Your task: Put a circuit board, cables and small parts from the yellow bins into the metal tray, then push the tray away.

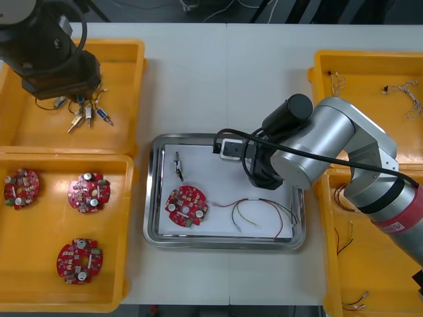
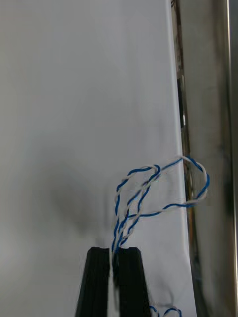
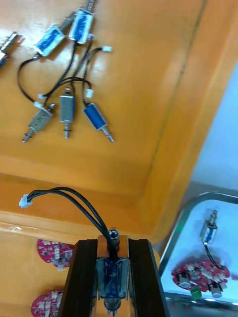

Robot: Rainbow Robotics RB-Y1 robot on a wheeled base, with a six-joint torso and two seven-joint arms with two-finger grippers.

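Observation:
My right arm [image 1: 310,145] reaches over the metal tray [image 1: 153,198]. Its gripper [image 2: 114,250] is shut on a twisted blue and white cable [image 2: 158,193], which hangs just above the tray's white inside [image 2: 74,124], close to the shiny rim [image 2: 208,99]. In the tray lie a round red circuit board [image 1: 187,205], a small metal part [image 1: 178,165] and thin red, yellow and black cables [image 1: 261,212]. My left arm [image 1: 56,56] hovers over the back left yellow bin [image 1: 129,99]. Its gripper [image 3: 113,242] is shut on a small blue metal part [image 3: 111,275] with a black lead [image 3: 69,198].
Several small metal parts [image 3: 67,106] lie in the back left bin. Three circuit boards [image 1: 88,192] sit in the front left bin [image 1: 125,218]. The right bins [image 1: 357,72] hold more cables [image 1: 403,89]. Bare table lies beyond the tray.

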